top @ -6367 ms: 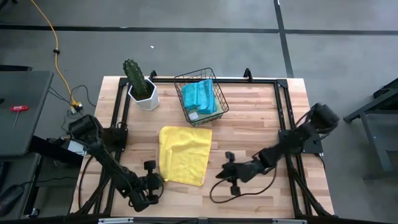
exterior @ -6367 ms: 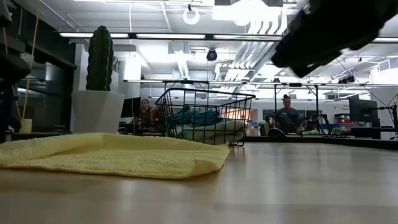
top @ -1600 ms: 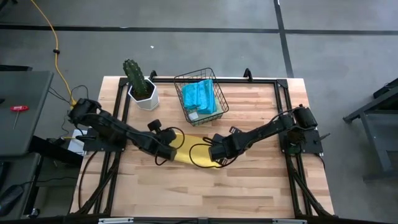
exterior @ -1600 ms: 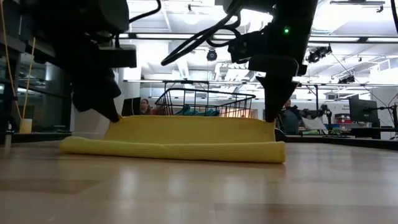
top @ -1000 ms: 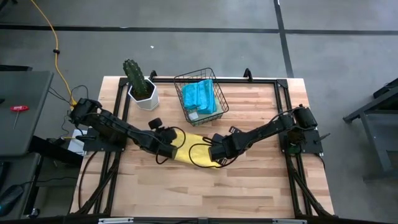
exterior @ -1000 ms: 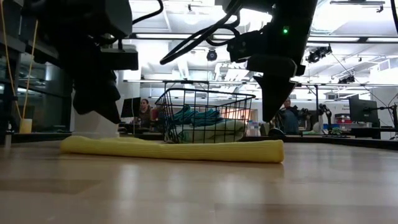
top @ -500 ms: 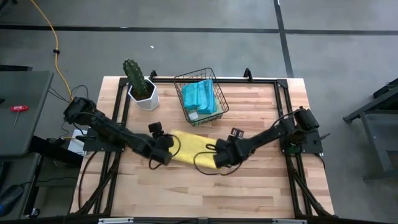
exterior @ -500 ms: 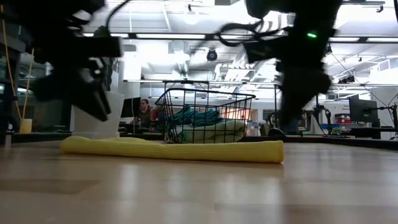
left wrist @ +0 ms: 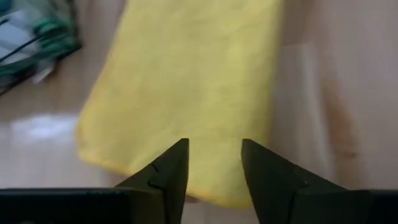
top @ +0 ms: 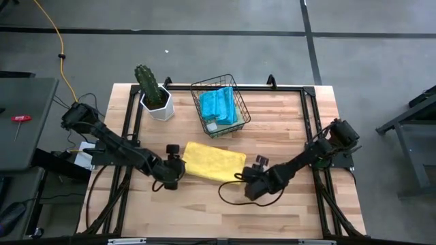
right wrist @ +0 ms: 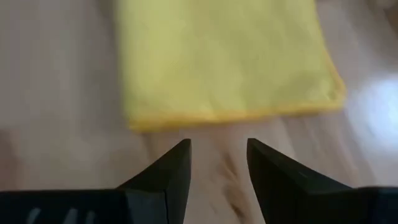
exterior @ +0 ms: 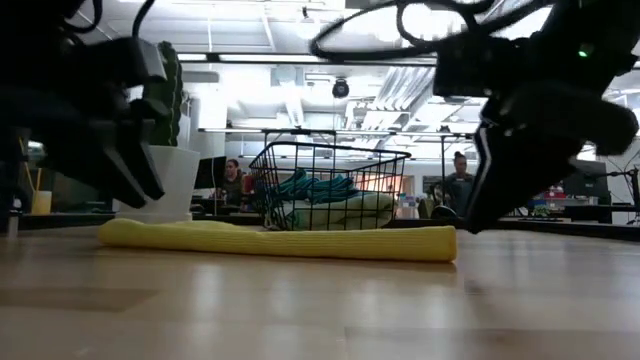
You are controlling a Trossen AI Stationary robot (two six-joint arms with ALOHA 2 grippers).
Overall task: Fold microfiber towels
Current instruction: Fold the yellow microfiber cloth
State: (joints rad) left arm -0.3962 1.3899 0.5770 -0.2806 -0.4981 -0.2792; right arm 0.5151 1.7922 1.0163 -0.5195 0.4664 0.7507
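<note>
The desk (top: 286, 122) is pale wood, its planks smooth with a soft sheen that mirrors the ceiling lights. On it the yellow towel (top: 213, 162) is matt, nappy cloth with a stitched edge. Behind the yellow towel, the basket (top: 219, 107) is thin black wire holding teal towels (top: 218, 103) of the same fuzzy cloth. Beside the basket, a smooth white pot (top: 159, 105) looks glazed. Both pincers' fingers (left wrist: 163, 177) are dull black plastic.

You will find both the left gripper (top: 172, 170) and right gripper (top: 251, 185) released and withdrawn from the now-folded yellow towel (top: 212, 162).
</note>
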